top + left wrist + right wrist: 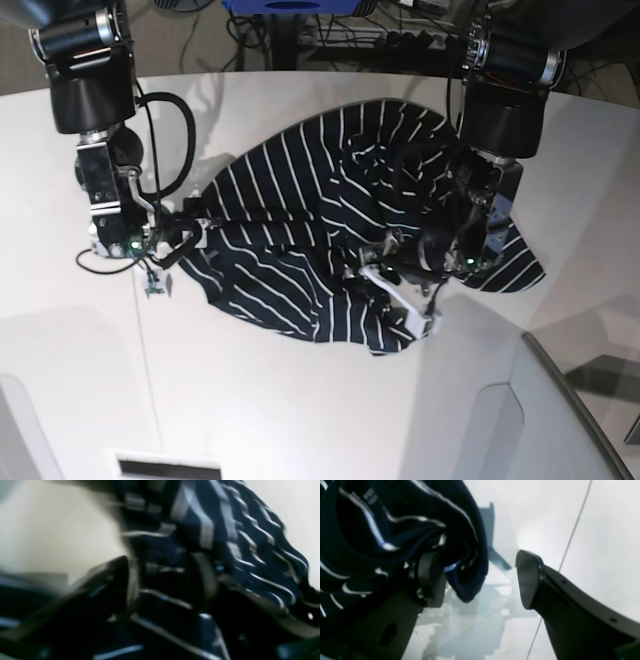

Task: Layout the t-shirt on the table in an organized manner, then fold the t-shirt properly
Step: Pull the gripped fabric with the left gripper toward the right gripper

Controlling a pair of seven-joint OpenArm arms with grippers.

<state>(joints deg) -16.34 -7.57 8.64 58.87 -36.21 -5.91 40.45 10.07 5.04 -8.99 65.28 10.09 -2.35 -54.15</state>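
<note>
- T-shirt (300,240): dark, white-striped, crumpled in a heap mid-surface (300,400); long axis runs left to right in the base view, between the two arms.
- Right pincer (480,580): jaws parted, a fold poking into the gap; shirt edge drapes over one finger, so cloth lies just beside it, at the heap's left end.
- Left pincer (160,580): buried in folds at the right end; blur hides whether it grips.
- Judgement: both ends reachable; spreading outward comes next.
</note>
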